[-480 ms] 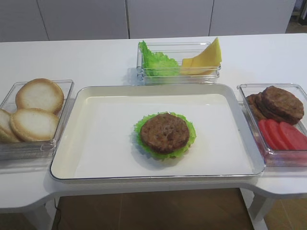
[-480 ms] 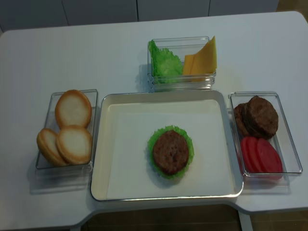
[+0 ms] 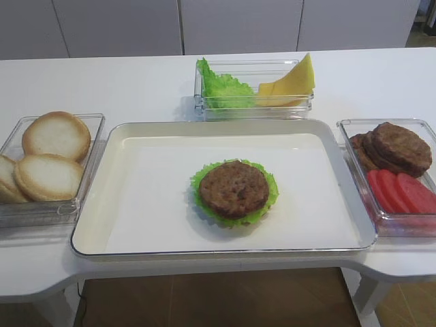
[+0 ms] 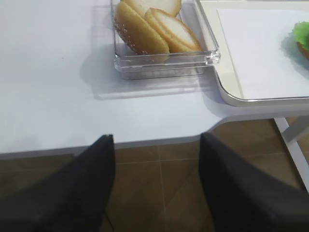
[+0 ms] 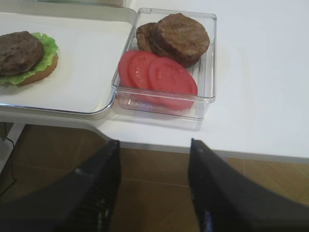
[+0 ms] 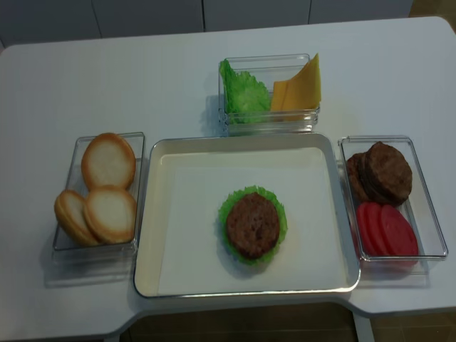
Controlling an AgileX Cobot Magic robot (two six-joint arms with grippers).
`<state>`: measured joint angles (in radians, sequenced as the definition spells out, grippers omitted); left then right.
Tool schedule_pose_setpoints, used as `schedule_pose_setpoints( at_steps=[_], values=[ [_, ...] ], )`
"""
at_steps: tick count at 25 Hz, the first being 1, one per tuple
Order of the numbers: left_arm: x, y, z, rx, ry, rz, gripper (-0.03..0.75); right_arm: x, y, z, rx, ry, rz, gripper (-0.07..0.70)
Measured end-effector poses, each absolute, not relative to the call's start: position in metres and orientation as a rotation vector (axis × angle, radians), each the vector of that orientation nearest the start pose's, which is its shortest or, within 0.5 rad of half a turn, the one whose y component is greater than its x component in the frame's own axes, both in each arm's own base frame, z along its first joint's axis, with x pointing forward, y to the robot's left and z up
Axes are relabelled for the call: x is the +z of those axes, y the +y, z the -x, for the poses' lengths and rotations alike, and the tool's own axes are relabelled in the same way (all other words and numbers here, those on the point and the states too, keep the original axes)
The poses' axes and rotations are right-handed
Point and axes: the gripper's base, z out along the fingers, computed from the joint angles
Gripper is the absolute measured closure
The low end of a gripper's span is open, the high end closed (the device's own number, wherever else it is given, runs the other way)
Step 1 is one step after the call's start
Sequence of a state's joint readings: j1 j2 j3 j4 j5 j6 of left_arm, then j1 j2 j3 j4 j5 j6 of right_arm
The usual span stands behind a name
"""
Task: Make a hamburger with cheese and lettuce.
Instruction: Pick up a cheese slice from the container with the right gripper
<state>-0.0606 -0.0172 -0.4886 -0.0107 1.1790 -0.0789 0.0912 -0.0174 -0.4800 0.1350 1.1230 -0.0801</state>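
your right end effector and left end effector both hang spread apart off the table edge, holding nothing; the hamburger sits on the tray.

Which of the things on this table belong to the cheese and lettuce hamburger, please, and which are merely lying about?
For the job:
- hamburger on the tray
- lettuce around its patty
- cheese

Lying about:
- bun halves
- spare patties
- tomato slices
- leaf bunch
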Motion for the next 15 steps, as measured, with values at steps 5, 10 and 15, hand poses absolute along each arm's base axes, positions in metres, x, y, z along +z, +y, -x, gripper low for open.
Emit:
schedule_pose_setpoints(
  at_steps=[5, 10, 15],
  values=[
    [0.2647, -0.0002, 0.0116, -0.094, 2.158, 0.018, 0.300, 0.2673, 0.0103, 0.0094, 0.170, 2.097, 0.191, 0.286],
    [0.2647, -0.0002, 0.0116, -0.094, 2.158, 0.018, 0.300, 0.2673, 0.0103, 0.0094, 0.170, 2.097, 0.191, 0.286],
    [0.2647, -0.0002, 0.0116, -0.094, 2.158, 0.018, 0.300, 0.2673, 0.0103, 0.0094, 0.170, 2.097, 0.191, 0.299]
  ],
)
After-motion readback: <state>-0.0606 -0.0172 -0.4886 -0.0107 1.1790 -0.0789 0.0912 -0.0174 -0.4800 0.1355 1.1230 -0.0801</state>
